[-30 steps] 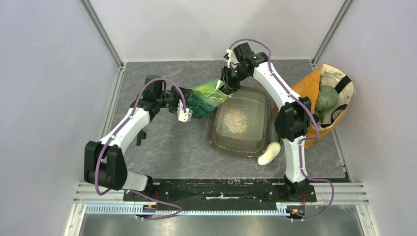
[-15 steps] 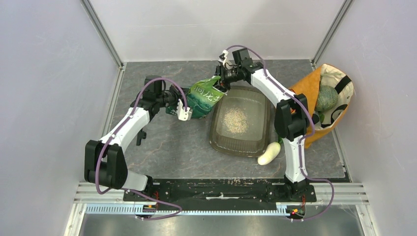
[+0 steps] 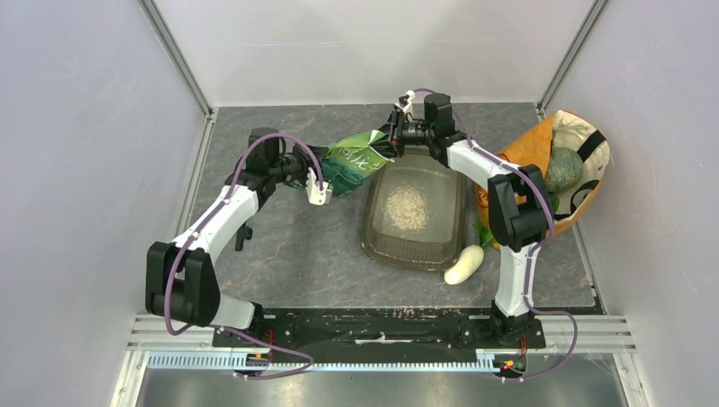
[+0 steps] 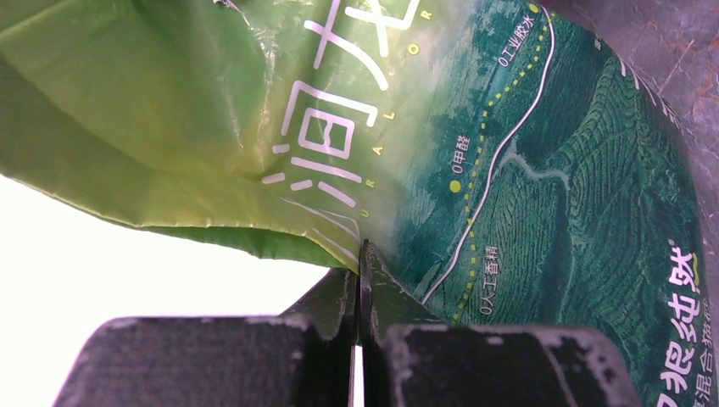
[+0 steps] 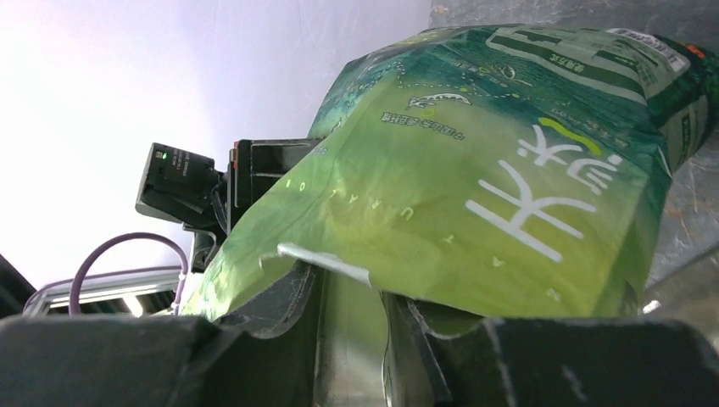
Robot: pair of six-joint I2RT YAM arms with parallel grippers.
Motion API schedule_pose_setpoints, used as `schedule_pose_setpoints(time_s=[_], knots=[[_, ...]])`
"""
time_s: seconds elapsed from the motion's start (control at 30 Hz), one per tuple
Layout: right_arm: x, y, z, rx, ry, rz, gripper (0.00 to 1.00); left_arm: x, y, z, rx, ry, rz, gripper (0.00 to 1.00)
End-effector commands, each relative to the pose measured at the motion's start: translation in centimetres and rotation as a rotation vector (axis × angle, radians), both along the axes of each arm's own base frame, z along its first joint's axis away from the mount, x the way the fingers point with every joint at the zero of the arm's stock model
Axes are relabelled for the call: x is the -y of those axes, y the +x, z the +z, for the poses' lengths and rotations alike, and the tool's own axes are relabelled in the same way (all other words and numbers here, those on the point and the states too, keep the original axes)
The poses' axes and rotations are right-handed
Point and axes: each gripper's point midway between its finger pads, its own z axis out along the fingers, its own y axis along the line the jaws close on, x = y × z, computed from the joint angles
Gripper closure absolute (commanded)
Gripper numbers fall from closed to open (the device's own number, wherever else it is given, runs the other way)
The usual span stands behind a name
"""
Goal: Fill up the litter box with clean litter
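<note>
The litter box (image 3: 437,237), a smoky translucent tray, lies at the table's centre right with a small heap of clean litter (image 3: 407,206) in its middle. A green printed bag (image 3: 354,161) hangs tilted just left of the tray's far left corner, its mouth end toward the tray. My left gripper (image 3: 320,182) is shut on the bag's lower edge; in the left wrist view its jaws (image 4: 362,250) pinch the bag (image 4: 526,170). My right gripper (image 3: 393,138) holds a clear scoop in the bag's mouth; in the right wrist view the scoop's handle sits between its fingers (image 5: 348,280).
A white oval vegetable (image 3: 464,264) lies against the tray's near right corner. An orange-and-cream fabric bag (image 3: 530,148) holding a green round vegetable (image 3: 562,170) stands at the right edge. Walls close the table in on three sides.
My right gripper has risen a little and turned, still over the tray's far left corner. The left arm has hardly moved.
</note>
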Motion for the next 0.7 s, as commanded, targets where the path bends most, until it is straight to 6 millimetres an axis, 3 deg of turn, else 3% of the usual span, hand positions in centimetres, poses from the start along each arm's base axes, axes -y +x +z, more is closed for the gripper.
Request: schedule_pose_setpoints(time_s=[0.0, 0.43, 0.67], knots=[[3.4, -3.1, 8.1, 0.179, 0.084, 0.063, 1.0, 0.1, 0.6, 3.9, 0.118, -0.056, -0.008, 0.98], [10.2, -4.1, 7.5, 0.159, 0.047, -0.028, 1.0, 0.5, 1.3, 4.0, 0.114, -0.063, -0.025, 0.98], [12.7, -5.3, 7.1, 0.138, 0.051, -0.059, 1.0, 0.9, 1.2, 3.8, 0.113, -0.067, -0.051, 0.98]])
